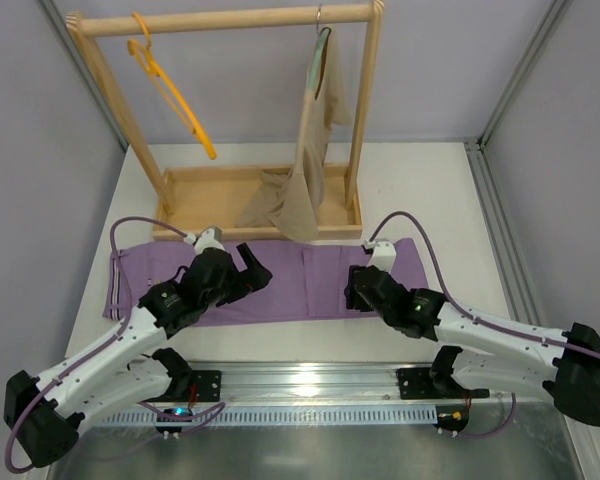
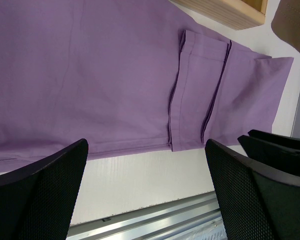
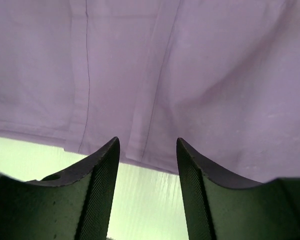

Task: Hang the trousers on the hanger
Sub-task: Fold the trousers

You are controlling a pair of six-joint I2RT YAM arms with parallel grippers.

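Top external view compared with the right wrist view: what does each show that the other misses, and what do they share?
Only top external: the orange hanger and a beige garment hanging on the wooden rack, plus the left gripper over the trousers. Only right wrist: the trousers' seam lines at their near edge, close up. Both: the lilac trousers and the right gripper, jaws apart, holding nothing.

I see lilac-purple fabric trousers (image 3: pixel 190 75) filling the upper frame, seams running top to bottom. At the bottom, my right gripper (image 3: pixel 147 145) has its black textured fingers (image 3: pixel 97 190) apart over the cloth's edge and the pale tabletop (image 3: pixel 145 200).
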